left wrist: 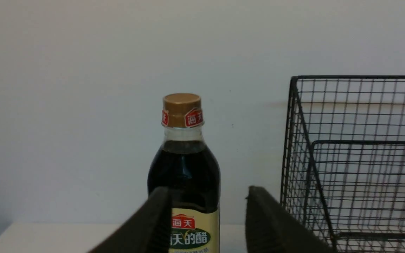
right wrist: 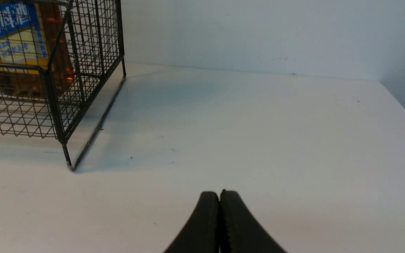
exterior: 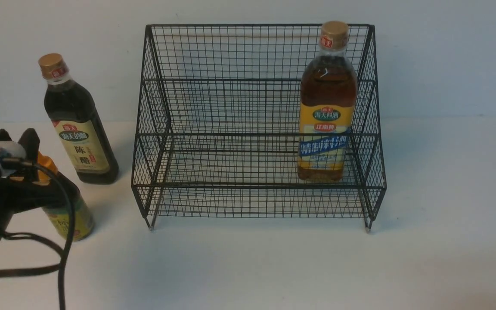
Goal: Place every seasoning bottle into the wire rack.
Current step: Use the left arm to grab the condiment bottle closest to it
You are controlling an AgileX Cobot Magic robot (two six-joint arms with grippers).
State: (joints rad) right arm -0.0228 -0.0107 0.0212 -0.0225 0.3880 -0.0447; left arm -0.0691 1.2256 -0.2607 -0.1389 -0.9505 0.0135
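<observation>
The black wire rack (exterior: pixel 248 186) stands mid-table. A tall amber bottle (exterior: pixel 326 107) with a yellow-blue label stands upright on its lower tier at the right, and shows through the mesh in the right wrist view (right wrist: pixel 23 45). A tall dark bottle (exterior: pixel 80 125) with a cream label stands on the table left of the rack. A small dark bottle (exterior: pixel 69 213) with an orange cap stands nearer, partly hidden behind my left arm. My left gripper (exterior: pixel 14 137) (left wrist: pixel 207 191) is open and empty, with the tall dark bottle (left wrist: pixel 185 165) beyond the gap. My right gripper (right wrist: pixel 219 194) is shut, empty, over bare table.
The white table (exterior: pixel 274 267) runs back to a pale wall. The rack's left side (left wrist: pixel 295 140) is close to the right of my left gripper. The rack's corner post and foot (right wrist: pixel 53 105) are off to one side of my right gripper. A black cable (exterior: pixel 65 241) hangs from the left arm.
</observation>
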